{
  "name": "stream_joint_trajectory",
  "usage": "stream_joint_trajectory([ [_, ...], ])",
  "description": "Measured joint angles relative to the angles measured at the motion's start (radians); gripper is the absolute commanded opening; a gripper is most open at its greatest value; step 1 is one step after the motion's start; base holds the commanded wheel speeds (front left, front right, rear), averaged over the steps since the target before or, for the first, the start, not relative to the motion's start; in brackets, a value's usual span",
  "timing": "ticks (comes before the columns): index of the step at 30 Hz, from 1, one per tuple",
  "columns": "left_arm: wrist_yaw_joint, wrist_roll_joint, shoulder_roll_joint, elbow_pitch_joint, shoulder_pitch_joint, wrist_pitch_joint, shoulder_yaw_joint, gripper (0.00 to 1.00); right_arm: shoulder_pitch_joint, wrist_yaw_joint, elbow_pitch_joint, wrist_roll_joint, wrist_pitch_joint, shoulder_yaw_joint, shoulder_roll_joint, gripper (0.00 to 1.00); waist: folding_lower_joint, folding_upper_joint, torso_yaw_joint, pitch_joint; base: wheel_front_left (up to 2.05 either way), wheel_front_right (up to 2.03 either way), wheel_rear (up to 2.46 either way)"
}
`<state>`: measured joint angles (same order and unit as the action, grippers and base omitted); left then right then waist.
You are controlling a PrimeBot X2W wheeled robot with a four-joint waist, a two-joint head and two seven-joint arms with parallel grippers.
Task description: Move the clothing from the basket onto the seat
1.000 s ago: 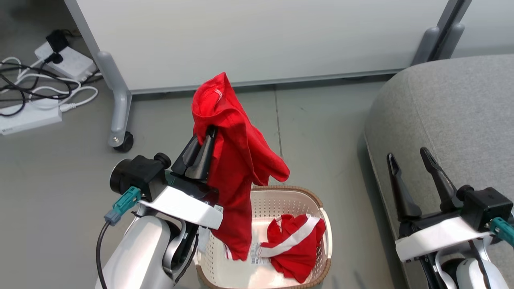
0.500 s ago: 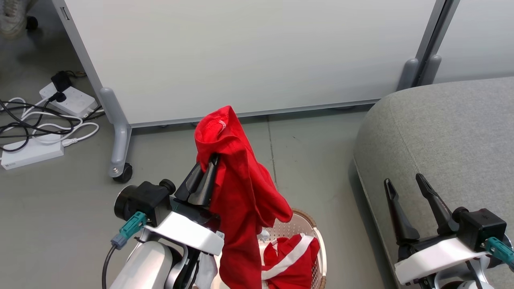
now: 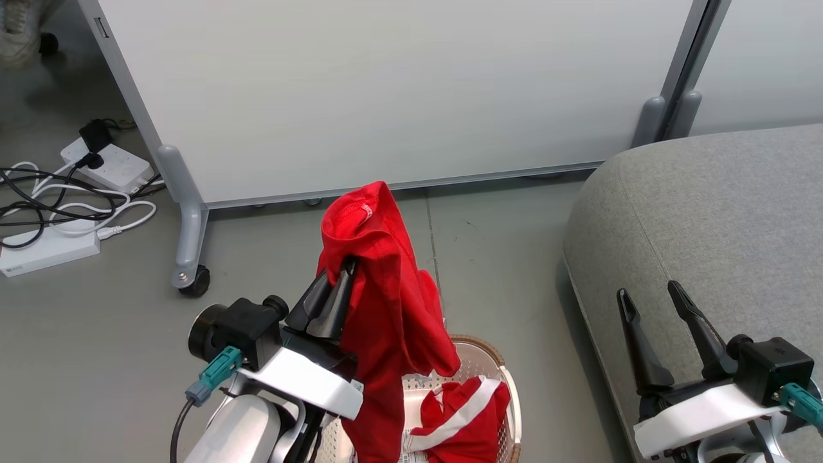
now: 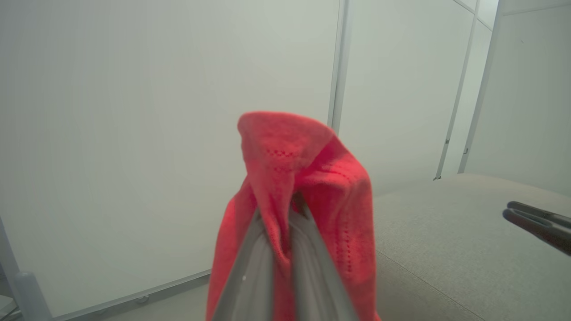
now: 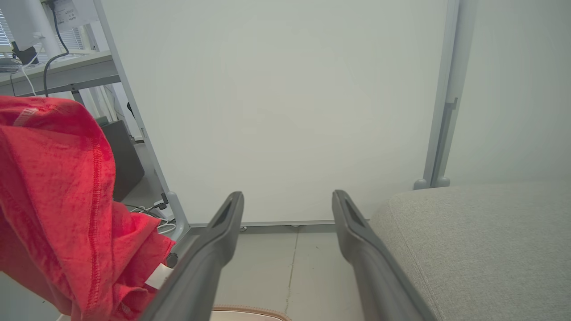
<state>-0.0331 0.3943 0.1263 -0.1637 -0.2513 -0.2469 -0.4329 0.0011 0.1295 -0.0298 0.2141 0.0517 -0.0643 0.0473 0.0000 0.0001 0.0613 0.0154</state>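
**A:** Looking for the bright red soft fabric garment [image 3: 379, 289]?

**B:** Hangs in the air from the left tool [image 3: 341, 273], pinched at a fold between dark fingers [image 3: 321, 308] pressed together on the cloth. Peaks above the fingertips, then drapes toward six o'clock over the cream-white perforated plastic basket [image 3: 495, 363] with the brown woven-look rim. Hem cut off by the bottom edge of the head view, so clearance over the rim impossible to judge.

**A:** Anything changed from a second ago?

**B:** Same pinch, same drape. Sits lower in the head view now, along with the basket, but put that down to the camera, shifted as a whole. Probably means straightening up from the basket, lift done.

**A:** And left inside?

**B:** A second red garment [image 3: 466, 411] with a broad white band, crumpled toward the basket's three o'clock side. Roughly half done at best, then.

**A:** Going where?

**B:** Onto the large grey fabric-upholstered sofa [image 3: 707, 212], at three o'clock of the basket. Likely calls for a swing toward three o'clock, then letting go over the cushion.

**A:** And the right tool [image 3: 648, 292]?

**B:** Spread wide, holding nothing, near the sofa's nine o'clock edge.

**A:** Further out?

**B:** A white wheeled partition panel [image 3: 386, 90] at twelve o'clock, plus white power strips and tangled cables [image 3: 64, 206] on the grey floor [image 3: 501, 257] at ten o'clock. Well apart from the likely path.
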Motion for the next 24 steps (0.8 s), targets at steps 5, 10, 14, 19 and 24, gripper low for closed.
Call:
stream_joint_trajectory([
  [5,0.001,0.000,0.004,-0.001,0.000,0.000,-0.002,0.00,0.000,0.000,-0.001,0.001,0.000,-0.001,0.000,1.00,0.0000,0.0000,0.001,-0.002,0.00,0.00,0.00],
  [10,0.007,0.000,0.006,-0.002,0.000,0.000,-0.008,0.00,0.000,0.000,0.000,0.005,0.000,-0.003,0.000,1.00,0.0000,0.0000,0.000,-0.001,0.00,0.00,0.00],
  [14,0.008,0.002,0.008,-0.002,0.000,0.005,-0.009,0.00,0.001,0.000,0.001,0.007,0.000,-0.006,0.000,1.00,0.0000,0.0000,-0.002,0.000,0.00,0.00,0.00],
  [19,0.009,0.002,0.009,-0.003,-0.001,0.009,-0.016,0.00,-0.020,0.000,0.000,0.026,0.000,-0.071,0.001,1.00,0.0000,0.0000,-0.008,-0.003,0.00,0.00,0.00],
  [24,0.009,0.001,0.007,-0.004,-0.015,0.011,-0.031,0.00,-0.091,0.000,0.023,0.068,0.000,-0.265,0.000,1.00,0.0000,0.0000,-0.022,-0.008,0.00,0.00,0.00],
])
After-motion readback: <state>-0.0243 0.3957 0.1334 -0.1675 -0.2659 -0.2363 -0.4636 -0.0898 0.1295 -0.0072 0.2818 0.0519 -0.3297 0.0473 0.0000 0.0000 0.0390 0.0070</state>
